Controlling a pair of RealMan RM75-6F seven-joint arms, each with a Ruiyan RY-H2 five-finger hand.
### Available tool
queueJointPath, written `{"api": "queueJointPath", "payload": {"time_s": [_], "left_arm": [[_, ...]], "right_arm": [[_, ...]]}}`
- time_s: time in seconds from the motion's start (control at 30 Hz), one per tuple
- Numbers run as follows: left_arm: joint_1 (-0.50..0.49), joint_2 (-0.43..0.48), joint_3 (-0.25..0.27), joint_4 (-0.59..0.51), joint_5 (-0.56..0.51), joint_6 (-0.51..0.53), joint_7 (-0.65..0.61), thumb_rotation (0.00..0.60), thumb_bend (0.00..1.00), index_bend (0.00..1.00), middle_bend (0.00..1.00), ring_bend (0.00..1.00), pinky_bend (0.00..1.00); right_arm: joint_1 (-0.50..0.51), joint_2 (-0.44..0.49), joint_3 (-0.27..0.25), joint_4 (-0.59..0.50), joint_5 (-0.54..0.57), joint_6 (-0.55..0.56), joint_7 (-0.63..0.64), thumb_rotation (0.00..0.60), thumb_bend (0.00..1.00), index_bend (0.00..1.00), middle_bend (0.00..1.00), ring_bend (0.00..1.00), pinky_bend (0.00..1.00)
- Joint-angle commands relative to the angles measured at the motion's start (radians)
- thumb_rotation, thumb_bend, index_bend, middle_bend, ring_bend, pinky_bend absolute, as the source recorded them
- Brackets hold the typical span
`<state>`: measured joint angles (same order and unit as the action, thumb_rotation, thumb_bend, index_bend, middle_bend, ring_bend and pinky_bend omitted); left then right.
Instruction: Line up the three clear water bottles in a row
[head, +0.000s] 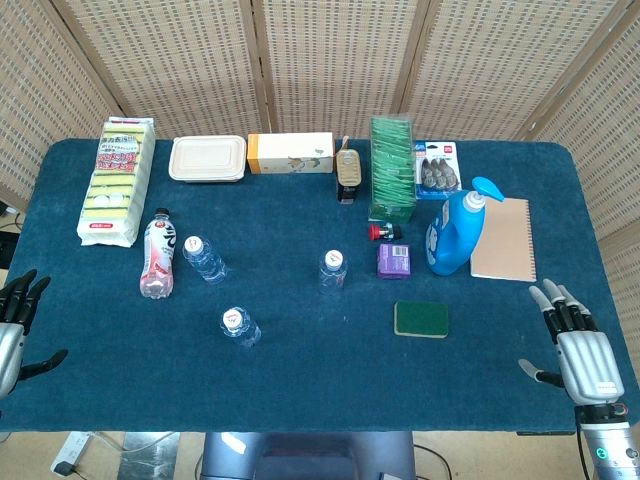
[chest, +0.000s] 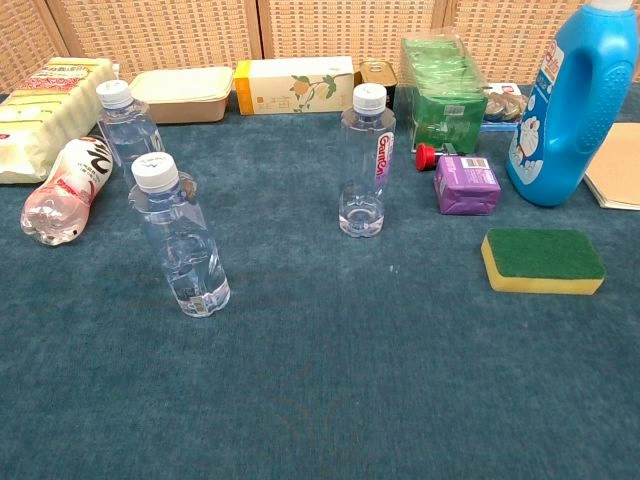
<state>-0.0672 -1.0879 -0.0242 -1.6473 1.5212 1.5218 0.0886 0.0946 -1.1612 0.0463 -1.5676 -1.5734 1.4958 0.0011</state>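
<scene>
Nearest the chest camera, the front bottle (chest: 188, 250) stands left of centre on the bench (head: 300, 360), the back-left bottle (chest: 128, 125) behind it, the middle bottle (chest: 365, 165) apart, upper centre. Left hand (head: 15, 320) and right hand (head: 580, 350) wait released at the frame's lower corners; nothing started, so first reach for a stray bottle.

- We see the nearest clear bottle (head: 240, 327) upright on the table's (chest: 350, 400) blue cloth, white cap on, at front left.
- We find the second clear bottle (head: 204, 258) upright behind it and further left, just beside a pink bottle (head: 157, 256) lying flat.
- We spot the third clear bottle (head: 333, 270), red lettering on its label, standing upright near the middle, well apart from the other two.
</scene>
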Motion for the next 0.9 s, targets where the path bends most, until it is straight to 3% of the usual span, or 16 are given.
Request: {"api": "queueJointPath", "payload": {"time_s": [0.03,0.23,0.53,0.9], "left_arm": [[-0.001,-0.001,0.0,-0.004,-0.002,-0.004,0.011,0.6,0.09,0.0,0.0,0.0,0.09],[0.003,0.005,0.012,-0.003,0.018,-0.001,0.002,0.6,0.09,0.0,0.0,0.0,0.09],[0.017,0.044,0.019,-0.034,0.043,0.027,-0.046,0.6,0.09,0.0,0.0,0.0,0.09],[0.029,0.086,0.015,-0.058,0.044,0.045,-0.128,0.6,0.09,0.0,0.0,0.0,0.09]], "right_arm": [[0.009,-0.008,-0.001,0.015,-0.007,-0.009,0.02,0.6,0.0,0.0,0.03,0.03,0.12],[0.046,-0.029,-0.01,0.046,-0.033,-0.055,0.142,0.6,0.0,0.0,0.06,0.07,0.16],[0.2,-0.05,0.017,0.075,-0.046,-0.236,0.408,0.6,0.0,0.0,0.08,0.08,0.19],[0.351,-0.16,0.104,0.075,0.021,-0.356,0.413,0.6,0.0,0.0,0.07,0.08,0.21]]}}
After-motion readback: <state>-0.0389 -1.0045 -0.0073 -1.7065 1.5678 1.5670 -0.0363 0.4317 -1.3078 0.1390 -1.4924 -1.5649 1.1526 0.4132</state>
